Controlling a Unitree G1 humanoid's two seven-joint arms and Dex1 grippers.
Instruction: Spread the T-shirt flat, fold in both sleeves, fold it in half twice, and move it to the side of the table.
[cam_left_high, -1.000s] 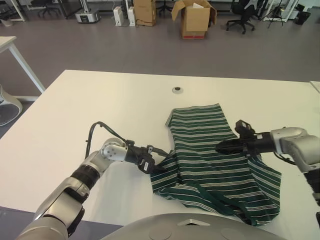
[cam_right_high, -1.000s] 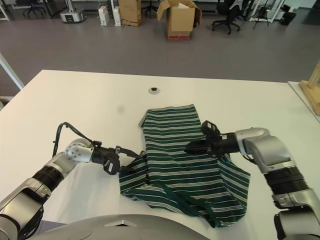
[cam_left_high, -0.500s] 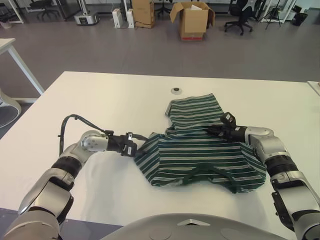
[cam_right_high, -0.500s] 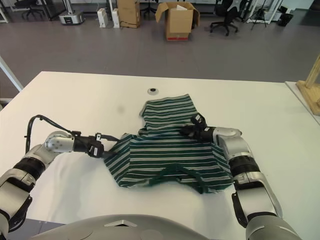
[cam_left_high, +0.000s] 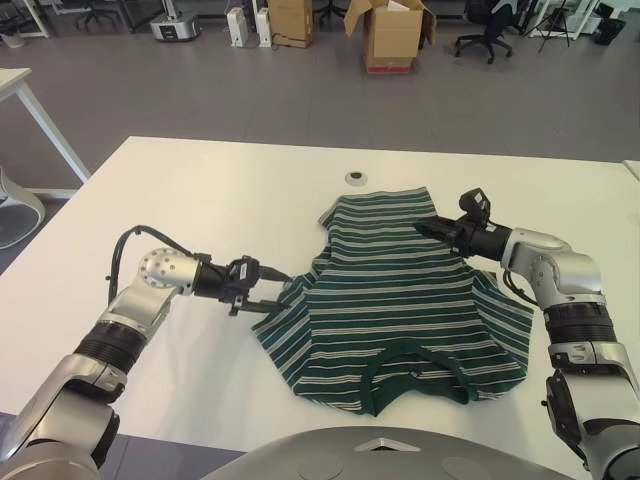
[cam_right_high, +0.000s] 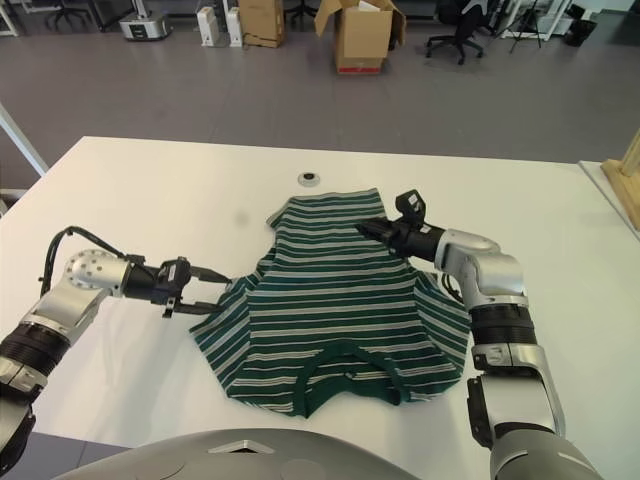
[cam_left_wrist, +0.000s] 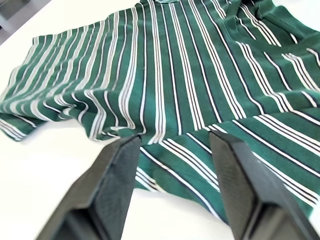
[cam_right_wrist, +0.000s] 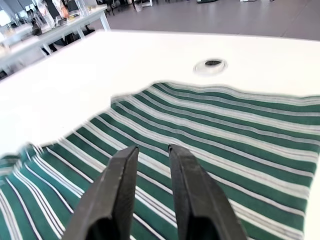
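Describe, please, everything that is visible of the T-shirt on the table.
The T-shirt is dark green cloth with thin white stripes and a plain green ribbed collar. It lies spread almost flat on the white table, slightly wrinkled, collar toward the robot, hem away, both short sleeves out sideways. The open left hand straddles one sleeve's edge; the right hand, slightly open, is above the hem end, contact unclear.

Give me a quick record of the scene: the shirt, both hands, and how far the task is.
shirt: green striped, mostly spread on the table, collar nearest the robot
left hand: open, at the shirt's left edge
right hand: slightly open, over the shirt's far part
progress: sleeves not yet folded in
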